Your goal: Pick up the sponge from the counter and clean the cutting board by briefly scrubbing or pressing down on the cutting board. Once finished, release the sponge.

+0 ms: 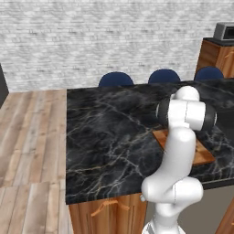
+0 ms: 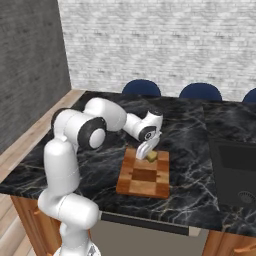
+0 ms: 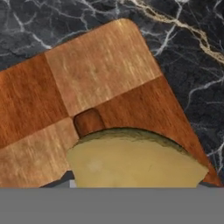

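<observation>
A: Holding the sponge (image 2: 152,157) over the cutting board (image 2: 145,178), near the board's far end; the fingers (image 2: 146,150) are clamped on it.

B: Touching the wood yet?

A: Cannot tell. Hand view has the sponge (image 3: 131,159) against the checkered squares beside a rounded board corner.

B: Risks?

A: Likely pressing close to that corner, so the board could skid on the counter (image 2: 190,130), or the sponge slip out.

B: View differences?

A: Left base view: the arm hides most of the cutting board (image 1: 203,155). Right base view shows it whole, near the counter's front edge.
</observation>
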You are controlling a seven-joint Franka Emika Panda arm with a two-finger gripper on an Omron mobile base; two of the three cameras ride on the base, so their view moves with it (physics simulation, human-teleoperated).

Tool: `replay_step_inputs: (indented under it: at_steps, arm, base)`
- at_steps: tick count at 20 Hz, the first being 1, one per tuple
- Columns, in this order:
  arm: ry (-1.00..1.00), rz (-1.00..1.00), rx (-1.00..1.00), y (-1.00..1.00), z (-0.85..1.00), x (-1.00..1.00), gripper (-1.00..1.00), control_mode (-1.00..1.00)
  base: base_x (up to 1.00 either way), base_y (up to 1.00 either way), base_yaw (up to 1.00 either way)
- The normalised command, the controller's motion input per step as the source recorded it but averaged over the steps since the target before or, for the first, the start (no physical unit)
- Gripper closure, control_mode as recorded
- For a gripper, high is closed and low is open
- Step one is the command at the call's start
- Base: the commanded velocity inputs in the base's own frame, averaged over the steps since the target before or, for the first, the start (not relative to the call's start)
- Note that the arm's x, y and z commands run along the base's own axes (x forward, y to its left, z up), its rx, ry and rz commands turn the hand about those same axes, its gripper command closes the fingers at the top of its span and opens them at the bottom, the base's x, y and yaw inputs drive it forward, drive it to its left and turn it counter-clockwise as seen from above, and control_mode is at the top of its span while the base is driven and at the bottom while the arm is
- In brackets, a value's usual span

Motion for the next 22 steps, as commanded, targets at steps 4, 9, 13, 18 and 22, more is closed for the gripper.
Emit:
replay_step_inputs:
  at_steps: [4, 9, 13, 18, 22]
  arm:
    - [0.01, 0.00, 0.00, -0.05, -0.18, -0.44, 1.00, -1.00]
    - [0.07, -0.01, -0.01, -0.06, -0.01, -0.51, 1.00, -1.00]
    - [0.10, 0.00, 0.00, -0.05, -0.04, -0.44, 1.00, -1.00]
    - [0.07, 0.00, 0.00, -0.01, -0.09, -0.51, 1.00, -1.00]
    - [0.02, 0.00, 0.00, -0.05, -0.16, -0.62, 1.00, -1.00]
  base:
    - [0.00, 0.00, 0.00]
    - [0.00, 0.00, 0.00]
    - [0.00, 0.00, 0.00]
    - [0.00, 0.00, 0.00]
    - [0.00, 0.00, 0.00]
